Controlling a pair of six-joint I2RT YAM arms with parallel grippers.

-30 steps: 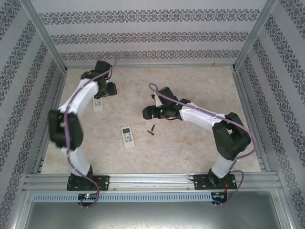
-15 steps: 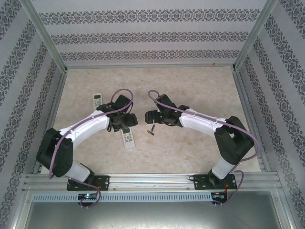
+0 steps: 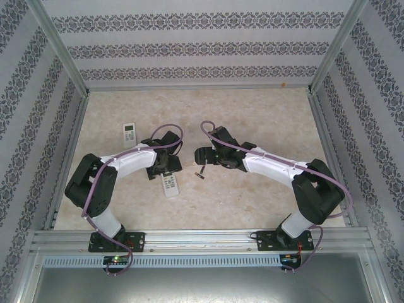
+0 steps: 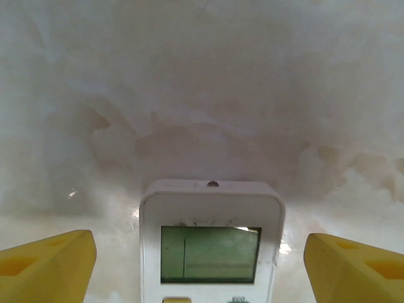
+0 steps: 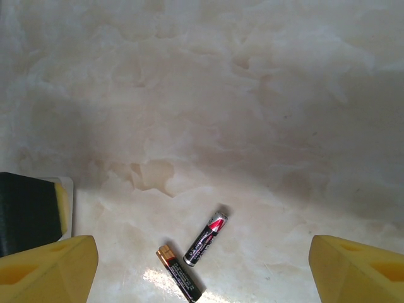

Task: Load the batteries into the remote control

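marble table (image 3: 265,113): your left gripper (image 4: 202,259) spread wide over the remote (image 4: 211,208); right gripper (image 5: 202,260) spread wide above both batteries (image 5: 206,238).

Left arm (image 3: 126,165), right arm (image 3: 268,165): white shells, black joints. Purple cable (image 3: 203,128) along each. Black base plates (image 3: 117,241), lower frame. Fingertips (image 4: 44,268) yellow, wedge-shaped.

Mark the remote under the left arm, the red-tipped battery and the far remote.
remote under the left arm (image 4: 211,252), left wrist view, on its screen.
red-tipped battery (image 5: 205,238), right wrist view, middle of its body.
far remote (image 3: 129,132), top external view, middle of its face.
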